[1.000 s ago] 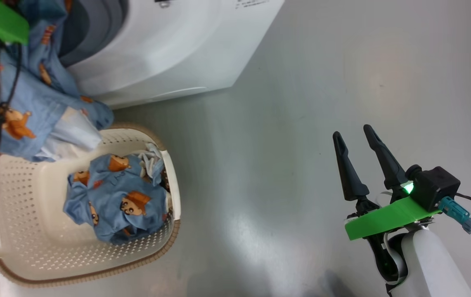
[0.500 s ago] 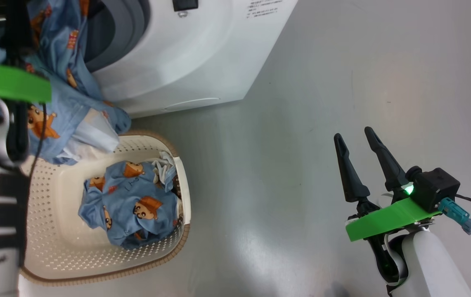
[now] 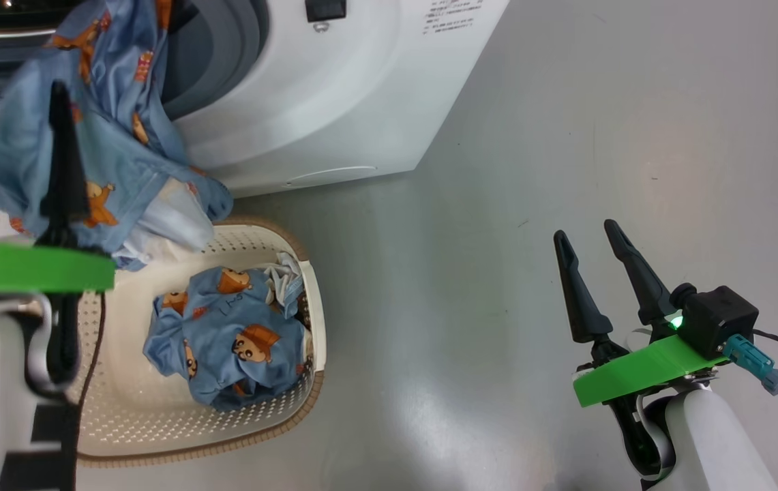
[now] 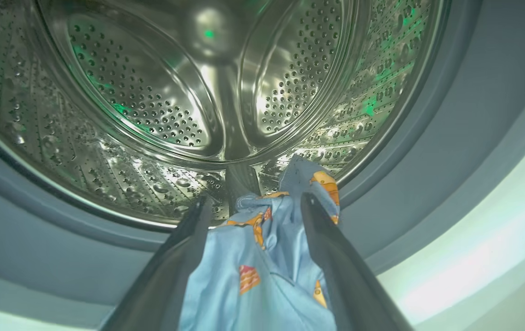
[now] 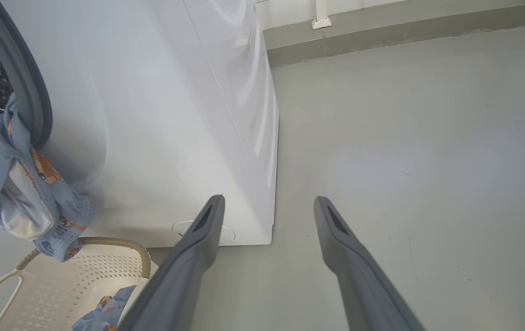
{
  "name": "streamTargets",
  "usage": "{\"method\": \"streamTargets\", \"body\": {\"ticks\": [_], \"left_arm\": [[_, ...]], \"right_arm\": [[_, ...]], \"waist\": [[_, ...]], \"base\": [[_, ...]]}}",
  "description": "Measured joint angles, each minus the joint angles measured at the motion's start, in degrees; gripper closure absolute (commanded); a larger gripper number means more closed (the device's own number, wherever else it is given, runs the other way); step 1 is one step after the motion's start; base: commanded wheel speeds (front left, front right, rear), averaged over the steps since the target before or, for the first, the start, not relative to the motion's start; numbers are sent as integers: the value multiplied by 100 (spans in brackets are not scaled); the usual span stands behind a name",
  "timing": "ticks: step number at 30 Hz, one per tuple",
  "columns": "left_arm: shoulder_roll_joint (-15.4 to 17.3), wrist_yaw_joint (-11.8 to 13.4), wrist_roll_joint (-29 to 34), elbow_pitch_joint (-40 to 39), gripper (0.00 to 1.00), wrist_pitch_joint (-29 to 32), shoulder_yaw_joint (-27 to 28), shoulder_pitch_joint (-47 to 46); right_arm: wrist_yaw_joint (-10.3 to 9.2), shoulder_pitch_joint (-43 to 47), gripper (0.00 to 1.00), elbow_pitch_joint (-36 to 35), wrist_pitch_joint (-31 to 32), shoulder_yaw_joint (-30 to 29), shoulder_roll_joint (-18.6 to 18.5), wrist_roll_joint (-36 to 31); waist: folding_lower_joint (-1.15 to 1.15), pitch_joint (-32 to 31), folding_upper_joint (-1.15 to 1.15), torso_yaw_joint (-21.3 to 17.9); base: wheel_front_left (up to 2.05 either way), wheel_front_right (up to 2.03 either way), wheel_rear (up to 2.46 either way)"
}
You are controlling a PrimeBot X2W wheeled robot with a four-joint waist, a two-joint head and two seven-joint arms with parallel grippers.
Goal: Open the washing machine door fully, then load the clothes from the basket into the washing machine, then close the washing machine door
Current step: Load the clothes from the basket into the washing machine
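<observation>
Clothes (image 3: 109, 157) in two parts, one piece draped over washing machine (image 3: 334, 102) opening edge down to basket (image 3: 313, 300) rim, rest bundled inside basket, left gripper (image 3: 20, 92) spread wide before drum (image 4: 175, 92), cloth between its fingers (image 4: 336, 266), right gripper (image 3: 585, 230) spread over open floor (image 3: 498, 170), well apart from machine corner.

Empty right gripper (image 5: 269, 202), fingers (image 5: 188, 262) spread wide, over grey floor (image 5: 405, 161). White washing machine (image 5: 161, 115) at left. Blue cartoon-print garment (image 5: 18, 184) hangs from its opening, lower end just above basket (image 5: 119, 246) rim. More blue print fabric (image 5: 101, 315) inside basket.
</observation>
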Motion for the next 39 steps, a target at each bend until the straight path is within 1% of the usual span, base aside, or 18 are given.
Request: {"method": "streamTargets", "body": {"ticks": [9,15,25,39], "left_arm": [[-332,0,103,-439,0,0,520,817],[-444,0,267,-538,0,0,773,1089],[-464,0,400,-570,0,0,926,1869],[-586,0,405,-474,0,1,1115,2478]], "right_arm": [[0,1,0,18,0,4,-2,1],[0,1,0,25,0,13,-2,-19],[0,2,0,30,0,10,-2,-35],[0,1,0,46,0,20,-2,-42]], "waist": [[0,-59,0,40],[0,-82,0,41],[0,-124,0,8],[0,-104,0,8]], "base": [[0,0,0],[0,0,0],[0,0,0],[0,0,0]]}}
